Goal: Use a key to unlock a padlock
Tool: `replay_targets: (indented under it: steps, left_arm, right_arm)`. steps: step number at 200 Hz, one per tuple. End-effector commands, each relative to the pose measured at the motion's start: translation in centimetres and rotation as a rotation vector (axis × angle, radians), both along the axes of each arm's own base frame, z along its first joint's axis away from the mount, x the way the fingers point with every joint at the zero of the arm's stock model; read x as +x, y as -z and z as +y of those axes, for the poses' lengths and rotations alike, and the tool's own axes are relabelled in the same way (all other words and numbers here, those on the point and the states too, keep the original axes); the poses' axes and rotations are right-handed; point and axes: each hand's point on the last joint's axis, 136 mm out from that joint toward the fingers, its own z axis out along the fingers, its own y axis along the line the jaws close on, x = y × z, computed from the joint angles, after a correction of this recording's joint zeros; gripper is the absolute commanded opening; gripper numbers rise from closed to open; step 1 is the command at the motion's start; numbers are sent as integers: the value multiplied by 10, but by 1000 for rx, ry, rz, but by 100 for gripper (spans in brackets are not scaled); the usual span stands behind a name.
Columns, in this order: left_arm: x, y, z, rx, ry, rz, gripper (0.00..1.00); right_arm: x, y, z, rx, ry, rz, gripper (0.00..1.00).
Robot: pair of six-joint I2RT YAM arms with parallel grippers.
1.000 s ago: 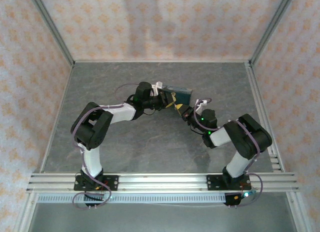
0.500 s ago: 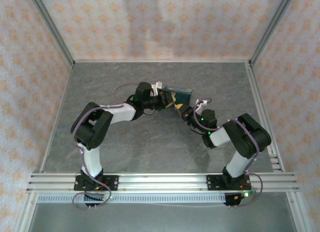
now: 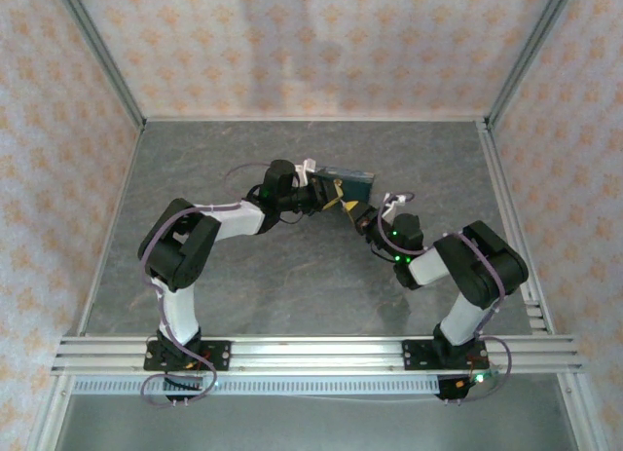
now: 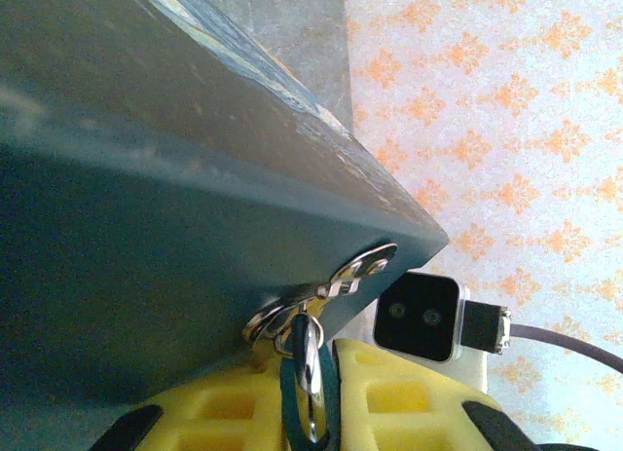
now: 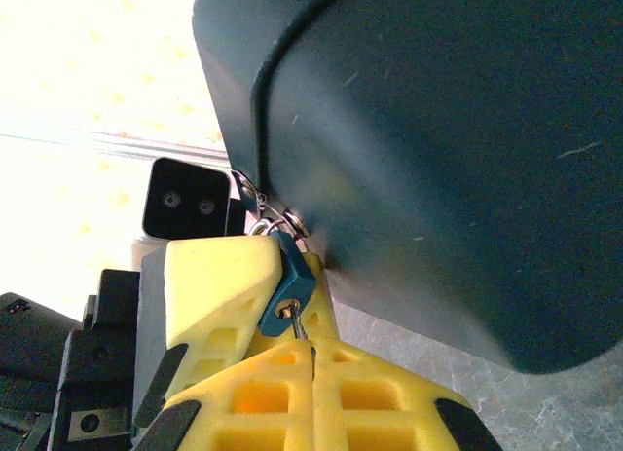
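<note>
Small teal metal padlock (image 5: 290, 281) hangs on silver hasp (image 4: 331, 285) of dark-blue box (image 5: 438, 159), clamped in left hand (image 4: 310, 402). Right hand (image 5: 313, 358), fingers together, pinches thin pale key (image 5: 299, 326), tip at keyhole, approx. mid grey desk (image 3: 292, 276).

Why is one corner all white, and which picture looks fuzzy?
Right wrist view: the wall at upper left is washed out white by bright light, while the padlock looks sharp. Left wrist view: the close blue box looks soft, the wall behind crisp. Top view: even light, no glare.
</note>
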Motion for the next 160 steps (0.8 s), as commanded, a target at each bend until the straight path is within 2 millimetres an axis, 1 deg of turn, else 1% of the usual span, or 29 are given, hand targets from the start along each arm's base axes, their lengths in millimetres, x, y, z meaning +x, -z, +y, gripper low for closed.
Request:
replay_targets:
  steps: [1,25,67,118,160]
  left_arm:
    - [-1,-15,-9,-49,21,-52,17]
    - [0,-16,-9,-48,21,-52,18]
    - [-2,-13,-10,-43,24,-47,18]
    - [-2,-17,-13,-52,28,-53,18]
    - [-4,-17,-14,-52,31,-52,18]
  right_arm:
    - [-2,-23,-2,28,12,-84,0]
    - [-1,-20,0,29,5,-75,0]
    - [3,-25,4,36,-2,-88,0]
    - [8,-18,5,37,5,-68,0]
    - [13,-28,11,50,-14,-91,0]
